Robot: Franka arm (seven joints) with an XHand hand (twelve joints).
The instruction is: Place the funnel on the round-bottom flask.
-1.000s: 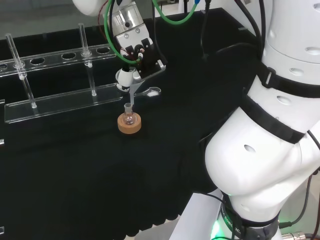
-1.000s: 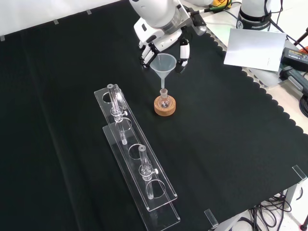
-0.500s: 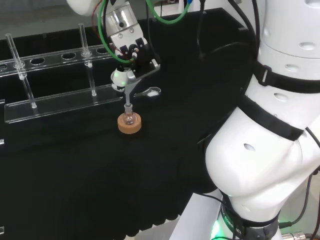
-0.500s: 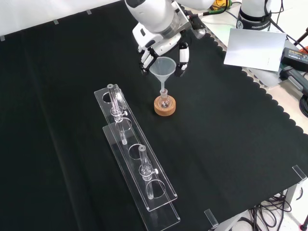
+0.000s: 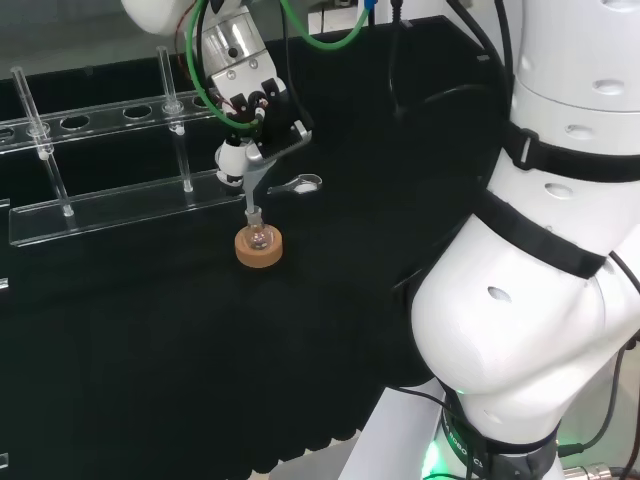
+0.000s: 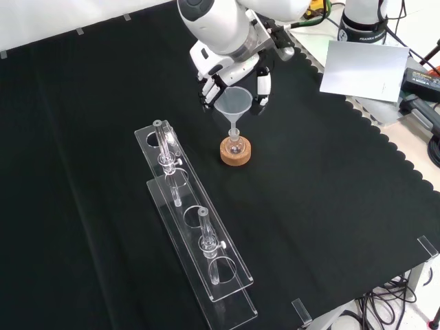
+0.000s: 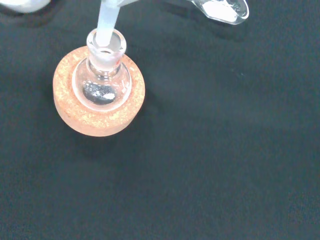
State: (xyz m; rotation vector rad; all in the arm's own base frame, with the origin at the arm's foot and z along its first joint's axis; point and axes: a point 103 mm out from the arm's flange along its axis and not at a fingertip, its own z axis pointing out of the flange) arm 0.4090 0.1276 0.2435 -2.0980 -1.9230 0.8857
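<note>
The small round-bottom flask (image 6: 235, 145) stands upright in a cork ring (image 6: 236, 155) near the middle of the cloth, with something dark at its bottom (image 7: 100, 92). The hand (image 6: 230, 65) hangs just above it with its fingers (image 6: 262, 84) curled round the rim of a clear plastic funnel (image 6: 233, 102). The funnel is slightly tilted. In the wrist view its stem (image 7: 107, 25) reaches into the mouth of the flask (image 7: 104, 75), which sits on the cork ring (image 7: 92, 120). The head view shows the hand (image 5: 245, 90), the funnel (image 5: 240, 165), the flask (image 5: 259, 236) and the cork ring (image 5: 259, 252).
A long clear rack (image 6: 196, 227) with a few glass tubes stands left of the flask in the front view, and behind it in the rack (image 5: 120, 200) of the head view. A small clear scoop (image 5: 300, 184) lies on the cloth close to the cork ring. White paper (image 6: 361, 69) lies off the cloth's edge.
The hand has carried the funnel leftwards in the head view and lowered it. The stem, which hung above the flask, now stands in its mouth.
</note>
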